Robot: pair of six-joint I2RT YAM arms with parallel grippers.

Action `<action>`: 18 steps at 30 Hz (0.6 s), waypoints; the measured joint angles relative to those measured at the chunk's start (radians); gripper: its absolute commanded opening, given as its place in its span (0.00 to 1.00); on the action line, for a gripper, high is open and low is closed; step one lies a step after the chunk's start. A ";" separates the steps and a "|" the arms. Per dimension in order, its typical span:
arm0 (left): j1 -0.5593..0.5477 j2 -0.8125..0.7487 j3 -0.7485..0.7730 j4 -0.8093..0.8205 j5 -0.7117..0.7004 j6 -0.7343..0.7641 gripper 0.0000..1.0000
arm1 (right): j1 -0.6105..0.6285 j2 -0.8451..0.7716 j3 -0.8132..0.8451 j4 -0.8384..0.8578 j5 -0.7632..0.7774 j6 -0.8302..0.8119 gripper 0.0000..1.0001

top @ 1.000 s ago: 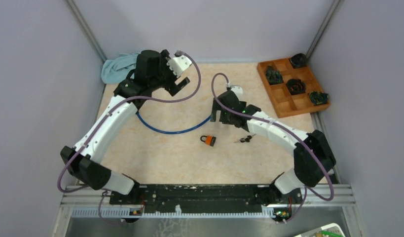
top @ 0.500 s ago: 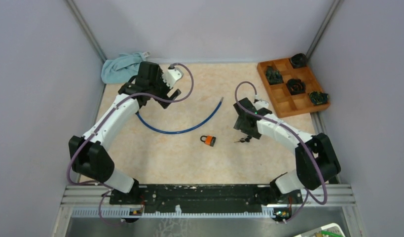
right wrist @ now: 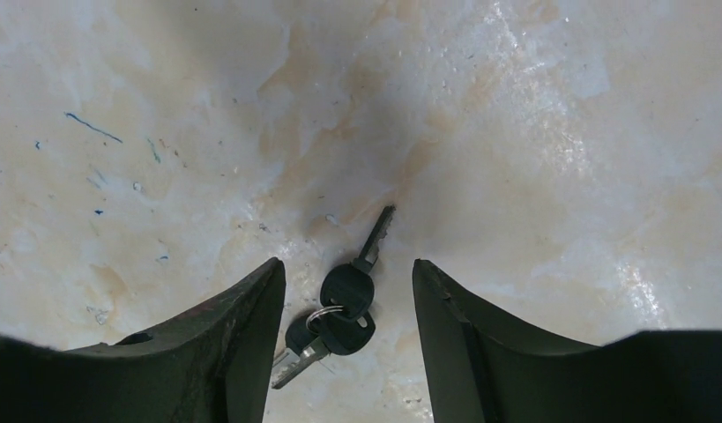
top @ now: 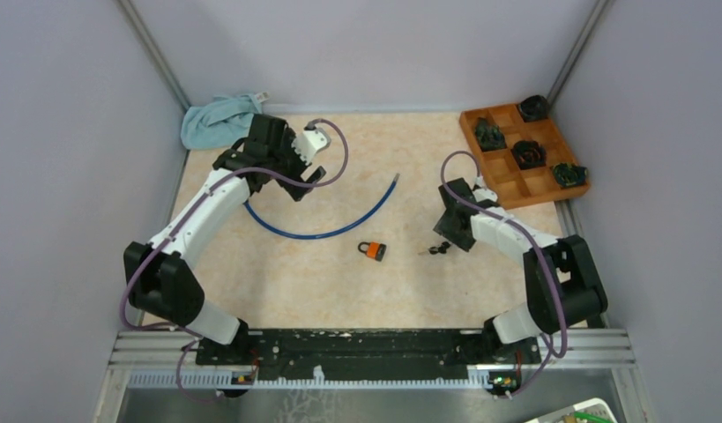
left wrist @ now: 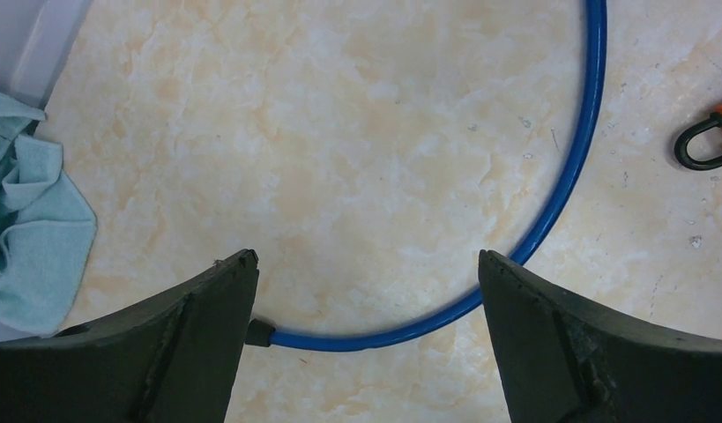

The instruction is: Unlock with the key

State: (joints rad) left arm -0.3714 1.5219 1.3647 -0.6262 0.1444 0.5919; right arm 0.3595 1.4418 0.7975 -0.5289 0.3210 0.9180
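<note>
An orange padlock (top: 372, 250) with a black shackle lies on the table's middle; its shackle shows at the right edge of the left wrist view (left wrist: 705, 141). A bunch of black-headed keys (top: 439, 249) on a ring lies to its right. In the right wrist view the keys (right wrist: 346, 304) lie between my open right gripper's (right wrist: 348, 273) fingers, untouched. My right gripper (top: 451, 231) hovers just over them. My left gripper (top: 297, 176) is open and empty at the back left, above one end of a blue cable (left wrist: 551, 211).
The blue cable (top: 322, 231) curves across the table behind the padlock. A light blue cloth (top: 218, 119) lies in the back left corner. A wooden compartment tray (top: 507, 181) with dark objects stands at the back right.
My right gripper has moved right and toward the front, down over the keys. My left gripper has lowered and pulled back a little toward the cable's left end.
</note>
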 measured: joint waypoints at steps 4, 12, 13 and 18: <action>0.000 0.000 0.011 -0.010 0.019 -0.001 0.98 | -0.011 0.027 -0.006 0.038 -0.037 -0.001 0.55; -0.009 0.001 0.059 -0.035 0.060 -0.006 0.92 | -0.011 0.031 -0.034 0.089 -0.076 0.003 0.36; -0.013 0.001 0.068 -0.040 0.063 -0.008 0.90 | -0.011 0.031 -0.037 0.095 -0.076 0.004 0.31; -0.031 0.004 0.096 -0.056 0.075 -0.013 0.90 | -0.011 0.031 -0.049 0.127 -0.087 0.012 0.06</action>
State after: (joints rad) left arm -0.4019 1.5257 1.4609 -0.6819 0.2195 0.5789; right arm 0.3481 1.4731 0.7486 -0.4019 0.2340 0.9298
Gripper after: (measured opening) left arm 0.899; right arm 0.192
